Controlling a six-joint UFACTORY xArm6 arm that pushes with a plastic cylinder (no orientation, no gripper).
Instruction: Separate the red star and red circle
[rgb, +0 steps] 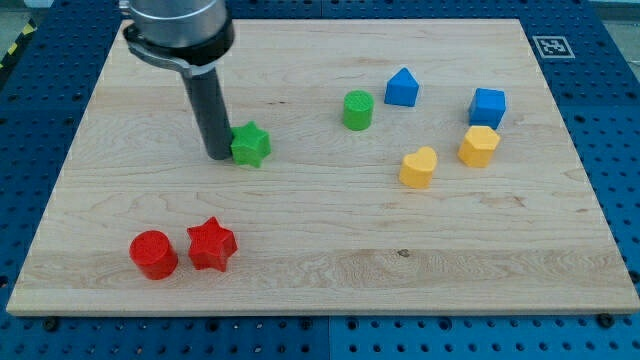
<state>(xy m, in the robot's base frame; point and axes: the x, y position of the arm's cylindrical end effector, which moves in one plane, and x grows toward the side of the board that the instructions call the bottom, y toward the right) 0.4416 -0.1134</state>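
The red circle (153, 253) and the red star (211, 244) lie side by side near the view's bottom left of the wooden board (320, 290), almost touching, the circle to the left. My tip (218, 155) stands well above them in the view, touching the left side of a green star (250, 145).
A green cylinder (357, 110) sits at the upper middle. To the right are a blue triangular block (401, 87), a blue cube (487, 106), a yellow heart (418, 167) and a yellow hexagon (479, 146). The board's edges drop to a blue perforated table.
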